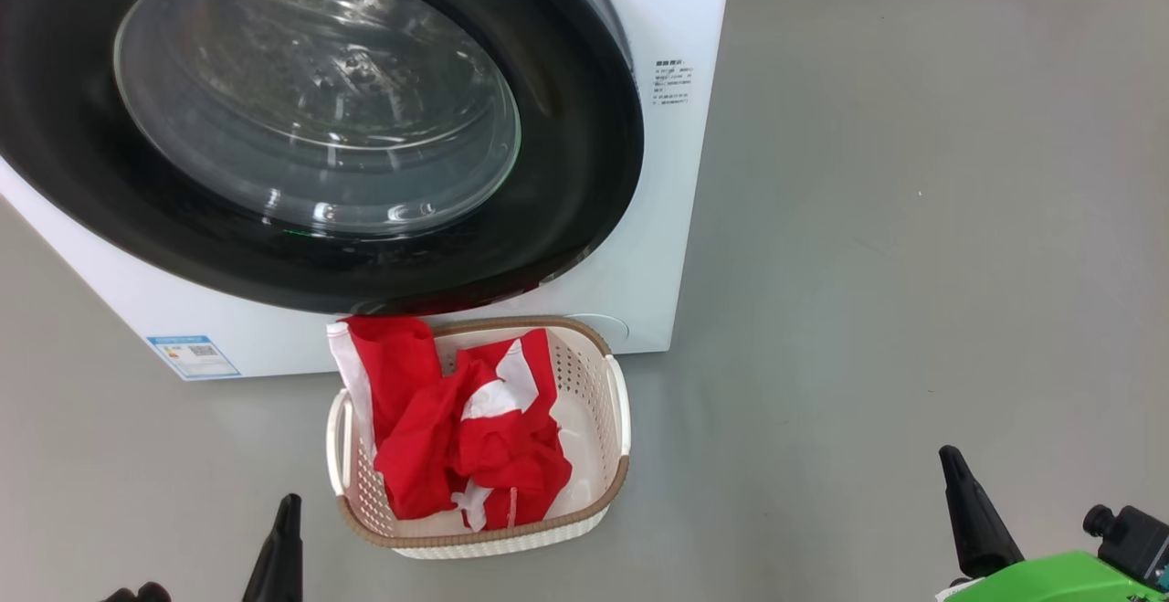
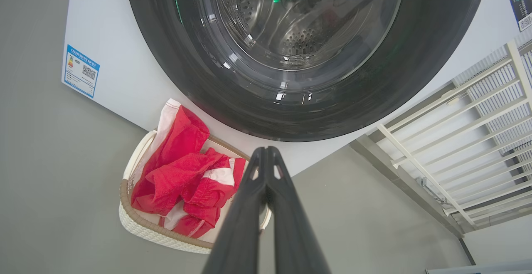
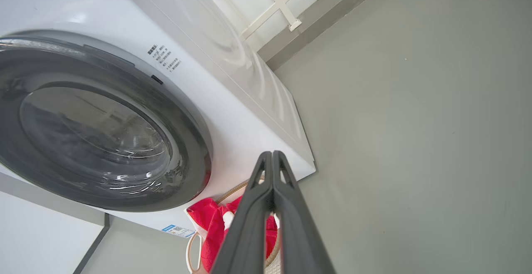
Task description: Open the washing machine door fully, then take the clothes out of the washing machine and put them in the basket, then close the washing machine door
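On the floor (image 1: 913,264) before the washing machine (image 1: 676,17), the red clothes (image 1: 457,438) lie heaped in the basket (image 1: 484,540), and both end effectors are empty.

The left end effector (image 1: 279,547) and right end effector (image 1: 973,511) each have their fingers pressed together, holding nothing, with tips pointing toward the machine. The basket sits between them and slightly ahead, touching or just shy of the machine's front. Its long axis runs roughly left to right, along the machine's front. The left arm is much the nearer, just beside the basket's near corner, while the right is well apart. The washing machine door (image 1: 315,100) rises beyond the basket and looks seated flush against the cabinet, so the task appears essentially complete. If the door needs a last press, its lower rim lies straight ahead of the left arm.
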Motion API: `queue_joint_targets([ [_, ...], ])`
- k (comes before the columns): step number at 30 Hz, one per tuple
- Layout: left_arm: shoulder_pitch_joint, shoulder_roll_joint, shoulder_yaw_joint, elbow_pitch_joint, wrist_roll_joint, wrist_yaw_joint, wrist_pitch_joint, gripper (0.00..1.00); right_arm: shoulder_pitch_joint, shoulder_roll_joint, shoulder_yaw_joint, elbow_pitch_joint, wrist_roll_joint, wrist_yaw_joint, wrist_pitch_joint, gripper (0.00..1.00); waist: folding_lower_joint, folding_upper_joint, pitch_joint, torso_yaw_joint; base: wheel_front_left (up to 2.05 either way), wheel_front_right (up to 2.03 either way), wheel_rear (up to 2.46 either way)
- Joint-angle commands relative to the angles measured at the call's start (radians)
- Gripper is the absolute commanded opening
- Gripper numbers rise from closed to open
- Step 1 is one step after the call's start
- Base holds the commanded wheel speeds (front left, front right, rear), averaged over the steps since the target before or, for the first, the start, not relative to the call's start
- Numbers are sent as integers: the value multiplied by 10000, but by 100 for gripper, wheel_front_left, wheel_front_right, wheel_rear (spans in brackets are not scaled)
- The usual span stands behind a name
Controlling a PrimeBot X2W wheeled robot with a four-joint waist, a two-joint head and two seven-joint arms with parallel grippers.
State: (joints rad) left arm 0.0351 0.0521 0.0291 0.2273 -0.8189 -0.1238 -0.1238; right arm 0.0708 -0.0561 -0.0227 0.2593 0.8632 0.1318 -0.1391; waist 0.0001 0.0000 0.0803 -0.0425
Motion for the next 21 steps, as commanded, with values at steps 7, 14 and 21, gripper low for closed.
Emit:
queue_joint_targets([
  [7,-465,181,174,-165,-904,-31,207,0,-611,-170,-38,-207,875,-5,229,0,-1,0,-77,44,0,0,0],
  [14,-546,184,204,-137,-1532,-34,371,0,-709,-179,-74,-204,1476,-6,395,0,-1,0,-137,76,0,0,0],
  [21,-654,186,248,-99,-2370,-38,594,0,-841,-188,-126,-200,2279,-6,622,0,-1,0,-217,121,0,0,0],
])
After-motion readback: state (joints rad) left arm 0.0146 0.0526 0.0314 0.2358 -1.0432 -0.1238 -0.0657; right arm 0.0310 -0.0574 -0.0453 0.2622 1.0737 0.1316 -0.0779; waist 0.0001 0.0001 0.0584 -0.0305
